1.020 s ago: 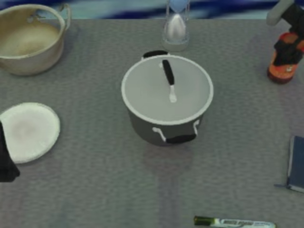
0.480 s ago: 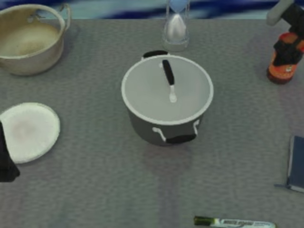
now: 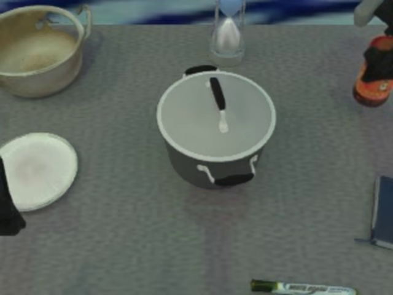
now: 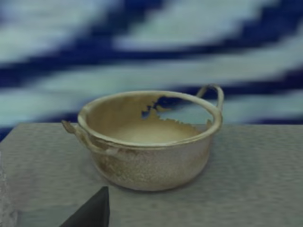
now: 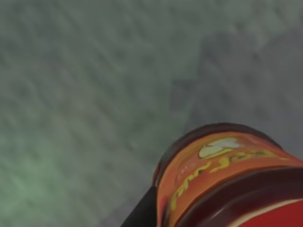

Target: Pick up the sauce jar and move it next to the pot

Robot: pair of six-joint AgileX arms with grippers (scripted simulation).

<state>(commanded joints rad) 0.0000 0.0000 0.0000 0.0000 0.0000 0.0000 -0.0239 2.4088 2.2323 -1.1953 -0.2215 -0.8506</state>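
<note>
Pot (image 3: 216,129) mid tabletop (image 3: 123,233); hourglass (image 3: 228,34) behind it. Lidless pot (image 3: 38,49) far left, plate (image 3: 38,169) before it. Sauce jar (image 3: 376,77) far right in my right pincer (image 3: 379,64) — book (image 3: 384,212), marker (image 3: 301,287) nearer me.

A grey, finely textured worktop (image 3: 123,233) fills the top view; behind its far edge, a blue-and-white swirled backdrop (image 4: 151,52).

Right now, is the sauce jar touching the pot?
Apart. The top view shows the sauce jar at the table's far right edge, in the right gripper, with bare cloth between it and the pot.
</note>
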